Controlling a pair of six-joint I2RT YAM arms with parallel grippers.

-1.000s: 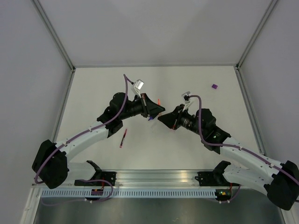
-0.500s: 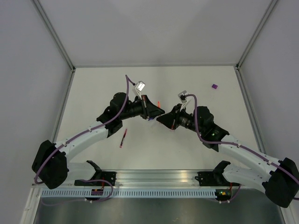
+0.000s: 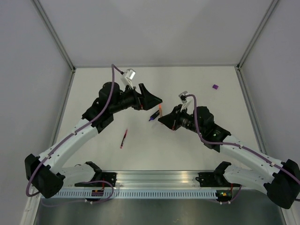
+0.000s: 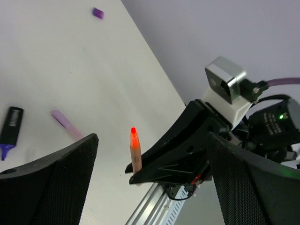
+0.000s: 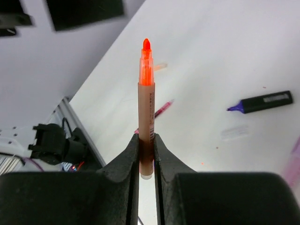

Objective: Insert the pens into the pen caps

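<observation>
Orange pen (image 5: pixel 146 93), base showing just below pinch of right claw (image 5: pixel 146 143); left claw (image 4: pixel 152 138) spread, empty.

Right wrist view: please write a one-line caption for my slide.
Right gripper clamps the uncapped orange pen near its rear end; a black marker lies on the table.

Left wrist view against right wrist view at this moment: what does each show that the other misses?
Only the left wrist view shows the purple cap and the right arm's wrist camera. Only the right wrist view shows the thin red pen lying on the table. Both show the uncapped orange pen held upright in the right hand, and the black marker lying flat.
</observation>
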